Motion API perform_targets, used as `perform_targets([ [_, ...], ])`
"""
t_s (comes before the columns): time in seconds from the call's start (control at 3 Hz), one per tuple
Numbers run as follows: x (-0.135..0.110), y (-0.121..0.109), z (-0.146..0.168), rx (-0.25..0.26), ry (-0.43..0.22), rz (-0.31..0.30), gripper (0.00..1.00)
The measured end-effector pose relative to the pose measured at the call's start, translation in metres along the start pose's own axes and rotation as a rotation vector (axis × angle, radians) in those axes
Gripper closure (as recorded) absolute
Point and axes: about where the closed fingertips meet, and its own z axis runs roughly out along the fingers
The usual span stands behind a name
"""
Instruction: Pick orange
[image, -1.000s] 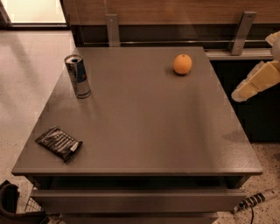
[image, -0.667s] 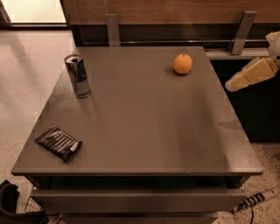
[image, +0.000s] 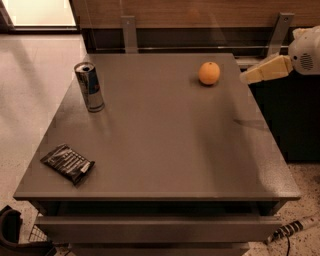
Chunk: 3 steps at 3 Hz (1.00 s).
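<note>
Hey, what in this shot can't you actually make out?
- Gripper, right of the orange: its arm is cut off by the camera view's right border.
- Can label: too small to read.
- Black packet print: too small to read.

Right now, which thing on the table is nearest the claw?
The small round orange fruit, far right corner; the cream claw hovers beside it. Silver drink can and black packet sit left.

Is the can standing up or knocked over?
Upright: the drink can stands on its base, top up. The gripper hovers right of the orange.
</note>
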Motion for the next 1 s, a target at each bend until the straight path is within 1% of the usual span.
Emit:
perform_targets([
  [0.33,0.000,0.001,-0.001,-0.001,0.003,-0.002,0.00],
  [0.67,0.001,0.001,0.006,-0.014,0.009,0.012,0.00],
  [1.0,0.005,-0.001,0.036,-0.077,-0.001,0.047,0.00],
])
